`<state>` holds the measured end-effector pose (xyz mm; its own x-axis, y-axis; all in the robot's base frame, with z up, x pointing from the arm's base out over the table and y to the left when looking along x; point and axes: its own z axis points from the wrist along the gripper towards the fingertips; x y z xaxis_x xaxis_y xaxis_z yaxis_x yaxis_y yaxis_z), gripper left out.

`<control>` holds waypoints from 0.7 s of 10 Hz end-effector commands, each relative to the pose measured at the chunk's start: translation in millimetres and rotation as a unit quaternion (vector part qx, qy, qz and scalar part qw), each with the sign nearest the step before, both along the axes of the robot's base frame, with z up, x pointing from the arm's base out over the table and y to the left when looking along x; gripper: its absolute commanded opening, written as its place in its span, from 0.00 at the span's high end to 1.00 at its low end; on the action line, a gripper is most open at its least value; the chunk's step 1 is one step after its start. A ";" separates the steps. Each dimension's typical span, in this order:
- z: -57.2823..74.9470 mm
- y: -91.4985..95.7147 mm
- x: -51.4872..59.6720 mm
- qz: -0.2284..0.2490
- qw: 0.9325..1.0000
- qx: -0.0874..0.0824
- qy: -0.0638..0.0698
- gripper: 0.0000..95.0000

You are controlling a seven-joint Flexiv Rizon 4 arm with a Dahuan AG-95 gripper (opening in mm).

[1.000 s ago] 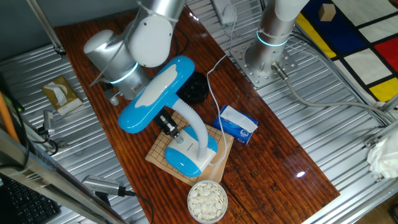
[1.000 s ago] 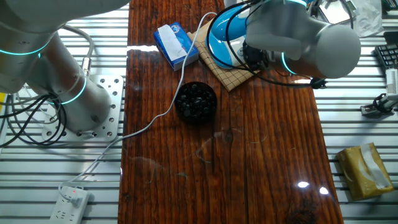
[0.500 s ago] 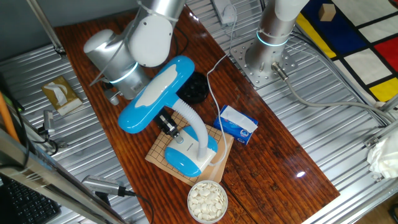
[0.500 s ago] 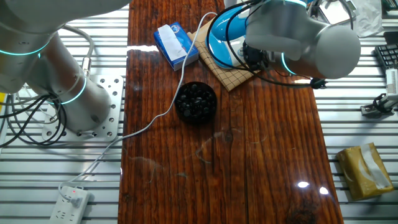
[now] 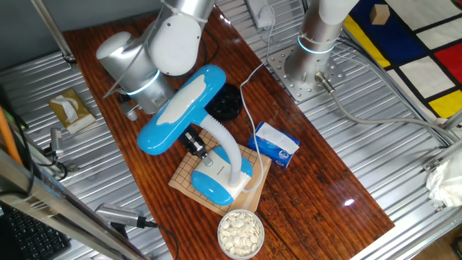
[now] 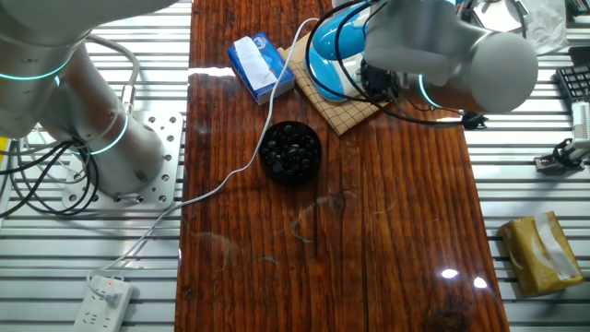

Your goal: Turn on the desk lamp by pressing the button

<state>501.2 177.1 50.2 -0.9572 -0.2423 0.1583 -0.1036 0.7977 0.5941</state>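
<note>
- One fixed view: bright-blue oval-headed desk lamp (image 5: 189,119) w/ white neck, base on gridded wooden board (image 5: 185,175); black gripper (image 5: 196,147) under lamp head, just above base; finger gap can't tell.
- Other fixed view: lamp's blue base (image 6: 333,57) at table's far edge, mostly behind silver arm (image 6: 452,55); gripper visible beside lamp.

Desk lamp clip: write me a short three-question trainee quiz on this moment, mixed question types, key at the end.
1. True or false: the desk lamp base rests on a gridded mat.
2. What fills the bowl nearest the lamp base? A) white pieces B) dark pieces C) nothing
3. Fill in: the pincer sits under the lamp's ____.

Key: 1 true. 2 A; the dark pieces are in the black bowl. 3 head.
</note>
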 end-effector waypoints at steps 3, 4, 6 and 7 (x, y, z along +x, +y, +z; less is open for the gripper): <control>-2.1 0.1 0.3 0.001 1.000 -0.001 0.001 1.00; -4.1 0.3 0.2 0.001 1.000 -0.001 0.001 1.00; -6.1 0.5 0.0 0.001 1.000 -0.002 0.000 1.00; -8.9 0.8 -0.3 0.001 1.000 -0.003 0.000 1.00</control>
